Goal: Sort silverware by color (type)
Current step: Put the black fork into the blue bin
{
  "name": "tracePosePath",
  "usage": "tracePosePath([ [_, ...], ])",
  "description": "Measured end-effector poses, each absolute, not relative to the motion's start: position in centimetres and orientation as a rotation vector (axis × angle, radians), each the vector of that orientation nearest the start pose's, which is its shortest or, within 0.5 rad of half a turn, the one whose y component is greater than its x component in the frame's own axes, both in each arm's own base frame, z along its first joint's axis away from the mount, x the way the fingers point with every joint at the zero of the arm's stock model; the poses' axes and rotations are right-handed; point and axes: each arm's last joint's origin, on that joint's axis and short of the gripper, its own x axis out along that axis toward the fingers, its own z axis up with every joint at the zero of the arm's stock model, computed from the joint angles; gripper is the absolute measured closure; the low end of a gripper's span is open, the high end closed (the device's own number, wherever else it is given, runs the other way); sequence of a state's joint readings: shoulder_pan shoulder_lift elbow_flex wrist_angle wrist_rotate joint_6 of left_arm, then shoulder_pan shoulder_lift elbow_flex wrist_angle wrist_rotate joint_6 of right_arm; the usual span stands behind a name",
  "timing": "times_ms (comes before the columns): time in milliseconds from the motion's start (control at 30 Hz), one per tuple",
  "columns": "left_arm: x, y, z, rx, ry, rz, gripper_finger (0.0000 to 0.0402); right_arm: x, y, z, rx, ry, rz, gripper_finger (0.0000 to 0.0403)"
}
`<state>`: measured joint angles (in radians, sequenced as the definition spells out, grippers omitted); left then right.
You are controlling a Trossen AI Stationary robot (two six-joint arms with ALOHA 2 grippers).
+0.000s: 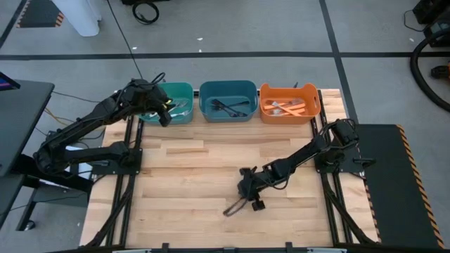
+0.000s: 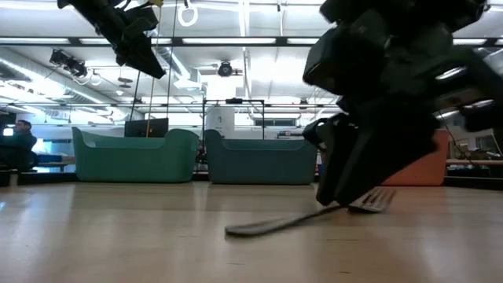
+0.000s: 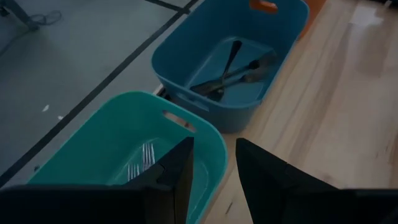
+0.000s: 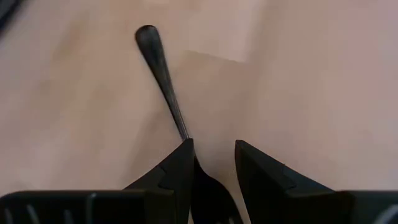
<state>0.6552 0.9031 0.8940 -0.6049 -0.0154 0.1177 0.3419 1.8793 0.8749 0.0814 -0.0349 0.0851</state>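
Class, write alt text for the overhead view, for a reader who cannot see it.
The right gripper, open, sits over a dark fork on the wooden table. The left gripper, also open, hangs above the teal bin, beside a blue bin and an orange bin.

No readable text in any view.
No lettering, label, brand mark or number can be read on the teal bin point(image 1: 174, 100), the blue bin point(image 1: 228, 100), the orange bin point(image 1: 289, 103), the worktop point(image 1: 190, 183) or the arms; the striped orange-and-black edging point(image 1: 410, 165) beside the worktop is a pattern and carries no words.
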Motion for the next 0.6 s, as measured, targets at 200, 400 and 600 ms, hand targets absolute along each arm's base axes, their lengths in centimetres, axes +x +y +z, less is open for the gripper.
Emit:
tracePosePath([
  [200, 14.2, 10.9, 31.0, -0.099, 0.665, 0.607, 0.0271, 32.0, 9.6, 10.3, -0.020, 0.993, 0.162, 0.0278],
  [400, 14.1, 10.9, 31.0, -0.100, 0.669, 0.606, 0.0271, 32.2, 6.5, 11.5, -0.021, 0.977, -0.009, 0.0278],
  [600, 14.1, 10.9, 30.9, -0.102, 0.672, 0.606, 0.0271, 31.8, 3.8, 13.1, -0.029, 0.981, -0.063, 0.0278],
])
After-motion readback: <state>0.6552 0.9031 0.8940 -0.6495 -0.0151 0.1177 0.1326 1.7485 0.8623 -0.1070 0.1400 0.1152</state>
